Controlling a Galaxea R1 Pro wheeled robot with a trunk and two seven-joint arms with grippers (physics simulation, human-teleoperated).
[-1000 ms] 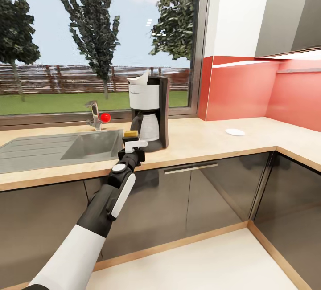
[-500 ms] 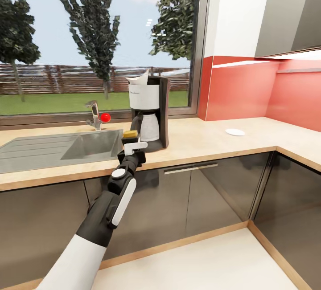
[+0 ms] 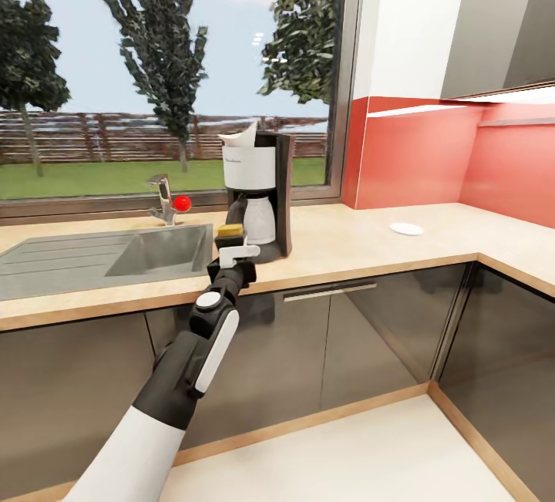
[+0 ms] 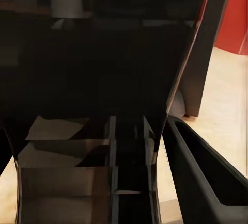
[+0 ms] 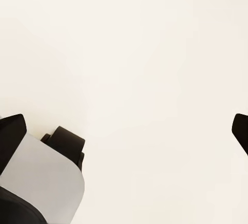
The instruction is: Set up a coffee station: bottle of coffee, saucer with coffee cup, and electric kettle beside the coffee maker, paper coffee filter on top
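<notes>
1. We see the bottle of coffee [image 3: 228, 232] upright on the counter [image 3: 347, 244], just beside the coffee maker [image 3: 258, 193] on its sink side.
2. Our left gripper [image 3: 233, 253] sits at the bottle's near side; whether the jaws pinch it or stand spread, we cannot tell.
3. The bottle lies straight ahead of the jaws, its long axis vertical.
4. Our right jaws stand spread.
</notes>
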